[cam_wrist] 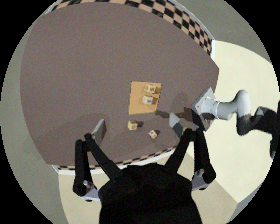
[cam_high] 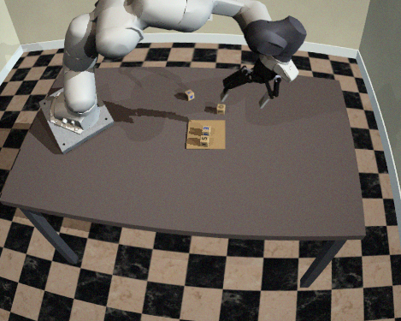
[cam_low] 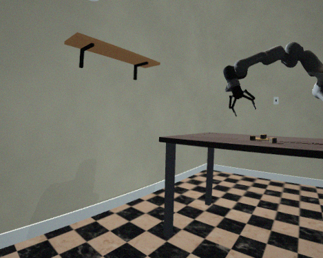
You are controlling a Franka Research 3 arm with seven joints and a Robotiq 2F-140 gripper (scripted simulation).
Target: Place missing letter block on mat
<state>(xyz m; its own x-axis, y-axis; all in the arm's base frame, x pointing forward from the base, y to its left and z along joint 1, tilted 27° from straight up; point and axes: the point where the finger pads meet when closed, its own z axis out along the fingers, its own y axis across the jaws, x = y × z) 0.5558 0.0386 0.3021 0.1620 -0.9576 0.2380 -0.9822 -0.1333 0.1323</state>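
Note:
A tan mat (cam_high: 205, 134) lies near the middle of the table with two wooden letter blocks on it, one (cam_high: 206, 129) nearer the far edge and one (cam_high: 204, 140) beside it. Two more blocks lie off the mat: one (cam_high: 221, 108) just beyond the mat's far edge and one (cam_high: 189, 95) further back left. Their letters are too small to read. My gripper (cam_high: 244, 99) is open and empty, high above the table behind and right of the mat. The wrist view shows the mat (cam_wrist: 145, 97), the two loose blocks (cam_wrist: 133, 125) (cam_wrist: 153, 133) and my open fingers.
The robot base (cam_high: 73, 117) stands at the table's left side. The table's edges drop to a checkered floor. A wall shelf (cam_low: 109, 51) hangs far from the table.

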